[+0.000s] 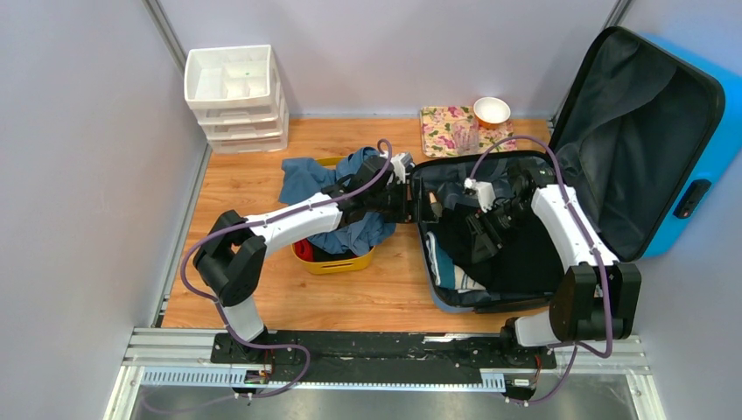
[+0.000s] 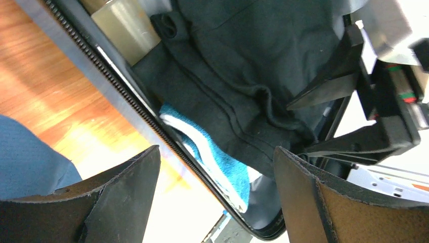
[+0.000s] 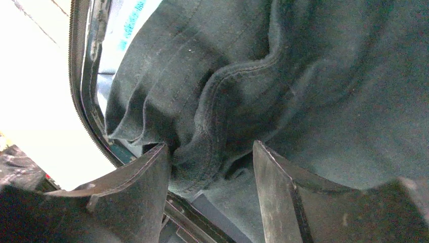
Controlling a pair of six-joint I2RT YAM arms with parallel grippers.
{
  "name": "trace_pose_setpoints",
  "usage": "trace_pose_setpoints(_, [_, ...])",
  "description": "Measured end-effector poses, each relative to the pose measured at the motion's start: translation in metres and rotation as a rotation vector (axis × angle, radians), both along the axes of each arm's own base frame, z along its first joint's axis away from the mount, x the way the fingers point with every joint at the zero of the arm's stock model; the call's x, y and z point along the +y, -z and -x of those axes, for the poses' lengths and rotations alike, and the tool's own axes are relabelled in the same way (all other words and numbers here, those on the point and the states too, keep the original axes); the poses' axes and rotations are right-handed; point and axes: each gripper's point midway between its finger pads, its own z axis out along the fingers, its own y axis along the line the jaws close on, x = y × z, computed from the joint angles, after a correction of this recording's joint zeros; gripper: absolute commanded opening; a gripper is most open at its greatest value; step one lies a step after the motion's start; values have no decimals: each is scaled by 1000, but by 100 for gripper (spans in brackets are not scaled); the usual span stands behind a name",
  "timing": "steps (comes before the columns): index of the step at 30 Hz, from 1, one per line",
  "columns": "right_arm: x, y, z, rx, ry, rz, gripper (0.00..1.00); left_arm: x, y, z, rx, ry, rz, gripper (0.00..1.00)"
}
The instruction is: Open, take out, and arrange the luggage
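The luggage (image 1: 713,149), a bright-blue hard-shell suitcase, lies open on the wooden floor with its lid and grey lining (image 1: 630,131) leaning against the right wall. A dark garment (image 3: 253,76) and a teal-and-white towel (image 2: 222,157) lie in its base. My left gripper (image 2: 216,152) is open above the base's zipped left rim (image 2: 152,116), holding nothing. My right gripper (image 3: 210,146) is inside the base with its jaws apart. A bunched fold of the dark garment sits between them, against the left finger (image 3: 146,177). In the top view the left gripper (image 1: 411,197) and right gripper (image 1: 481,236) are close together.
A yellow tub (image 1: 337,262) piled with blue clothes (image 1: 354,232) stands just left of the suitcase, under my left arm. A white drawer unit (image 1: 234,96) is at the back left. A floral tray (image 1: 442,131) with a glass and an orange-rimmed bowl (image 1: 492,110) sit at the back wall.
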Motion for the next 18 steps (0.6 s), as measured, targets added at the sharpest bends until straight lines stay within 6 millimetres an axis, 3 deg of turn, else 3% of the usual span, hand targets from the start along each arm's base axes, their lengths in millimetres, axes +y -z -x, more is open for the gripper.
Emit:
trace_pose_setpoints(5, [7,-5,3,-46,-64,-4,69,5,11,3,10,-4,-24,89])
trace_pose_setpoints(13, [23,-23,9,-142,-143,-34,71,11,6,8,1,-4,-17,90])
trace_pose_setpoints(16, [28,-26,17,-187,-204,-2,71,11,5,8,0,-4,-15,89])
trace_pose_setpoints(18, [33,-23,32,-203,-276,35,71,11,5,8,0,-4,-15,89])
